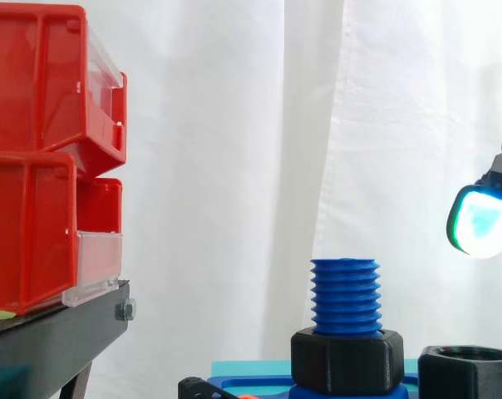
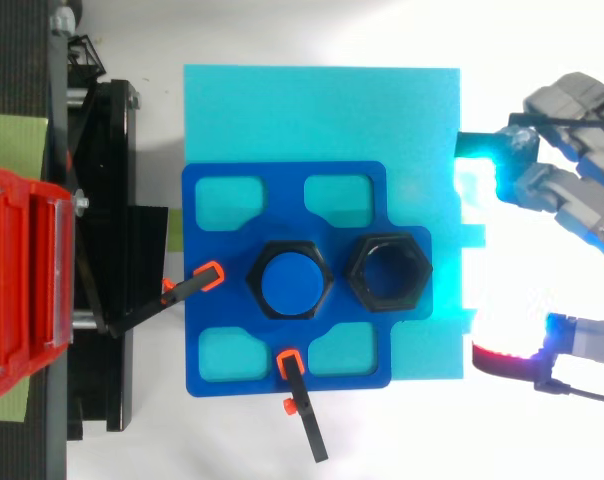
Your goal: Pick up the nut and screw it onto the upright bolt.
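The nut sits just at 3 o'clock of the bolt, and the robot hand, wide and empty farther out at 3, ought to come down square and pinch opposite flats.

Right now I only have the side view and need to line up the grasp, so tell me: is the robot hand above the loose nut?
Observer: No. From above, the robot hand sits past the right edge of the cyan board, short of the nut.
Operator: Where is the nut relative to the bolt?
Observer: It lies on the blue plate, level with the bolt and on the side toward the robot hand.
Operator: Anything blocking the approach?
Observer: Two orange-tipped clamps hold the plate, but on its left and lower edges, away from the nut.
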You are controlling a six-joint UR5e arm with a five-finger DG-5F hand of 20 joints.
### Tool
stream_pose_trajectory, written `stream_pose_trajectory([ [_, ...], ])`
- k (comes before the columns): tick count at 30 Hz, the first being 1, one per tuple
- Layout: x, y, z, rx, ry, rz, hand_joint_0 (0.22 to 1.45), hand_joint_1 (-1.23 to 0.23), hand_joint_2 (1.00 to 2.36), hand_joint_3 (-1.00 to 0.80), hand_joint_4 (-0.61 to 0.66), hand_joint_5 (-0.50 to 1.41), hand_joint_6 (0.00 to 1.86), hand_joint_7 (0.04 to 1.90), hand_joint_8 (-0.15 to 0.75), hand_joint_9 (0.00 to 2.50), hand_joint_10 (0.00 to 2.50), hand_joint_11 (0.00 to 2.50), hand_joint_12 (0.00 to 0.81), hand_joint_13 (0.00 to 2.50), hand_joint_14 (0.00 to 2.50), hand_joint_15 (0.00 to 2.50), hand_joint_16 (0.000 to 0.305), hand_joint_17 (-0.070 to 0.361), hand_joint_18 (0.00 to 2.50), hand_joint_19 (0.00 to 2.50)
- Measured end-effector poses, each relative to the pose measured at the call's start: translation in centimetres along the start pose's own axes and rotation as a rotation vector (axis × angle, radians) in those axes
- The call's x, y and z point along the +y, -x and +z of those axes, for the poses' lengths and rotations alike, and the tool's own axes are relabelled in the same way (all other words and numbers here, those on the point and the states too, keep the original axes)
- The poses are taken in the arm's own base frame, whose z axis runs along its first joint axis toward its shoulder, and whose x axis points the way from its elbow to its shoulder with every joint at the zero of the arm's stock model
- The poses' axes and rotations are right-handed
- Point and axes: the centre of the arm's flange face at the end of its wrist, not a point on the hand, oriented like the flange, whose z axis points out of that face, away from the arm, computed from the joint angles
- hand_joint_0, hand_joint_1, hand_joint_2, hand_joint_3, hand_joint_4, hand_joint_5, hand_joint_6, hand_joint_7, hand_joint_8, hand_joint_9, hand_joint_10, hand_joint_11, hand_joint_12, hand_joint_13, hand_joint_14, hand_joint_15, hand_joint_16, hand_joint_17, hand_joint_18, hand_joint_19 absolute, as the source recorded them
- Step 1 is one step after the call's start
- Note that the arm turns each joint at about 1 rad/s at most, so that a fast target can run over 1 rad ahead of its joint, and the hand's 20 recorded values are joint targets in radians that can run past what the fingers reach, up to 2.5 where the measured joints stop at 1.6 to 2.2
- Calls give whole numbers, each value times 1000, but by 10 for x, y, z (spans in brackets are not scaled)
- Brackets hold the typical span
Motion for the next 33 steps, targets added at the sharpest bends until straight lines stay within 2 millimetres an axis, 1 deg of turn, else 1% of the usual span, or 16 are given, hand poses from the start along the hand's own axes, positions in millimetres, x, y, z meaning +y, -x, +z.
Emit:
stream_pose_trajectory([
  [7, 10, -11, 3, -28, -25, 14, 435, -669, 1000, -500, 182, -243, 502, 737, 258, 337, 0, 0, 364, 385, 0, 0, 43, 97, 145, 0],
  [13, 15, -24, 5, -33, -47, 12, 394, -645, 1000, -500, 198, -242, 502, 745, 276, 336, 0, 0, 391, 350, 0, 0, 48, 108, 104, 0],
  [21, 26, -25, 2, -57, -66, 34, 339, -605, 1000, -500, 217, -242, 502, 745, 296, 310, 0, 0, 426, 295, 0, 0, 56, 125, 10, 0],
  [24, 30, -28, 0, -56, -98, 32, 338, -605, 1000, -500, 215, -242, 502, 745, 295, 299, 0, 0, 428, 292, 0, 0, 56, 126, 3, 0],
  [29, 37, -40, 0, -45, -169, 24, 340, -602, 1000, -500, 216, -242, 502, 745, 294, 298, 0, 0, 427, 290, 0, 0, 56, 126, 0, 0],
  [33, 43, -45, 1, -42, -194, 28, 341, -602, 1000, -500, 214, -242, 502, 741, 294, 300, 0, 0, 426, 289, 0, 0, 56, 125, 0, 0],
])
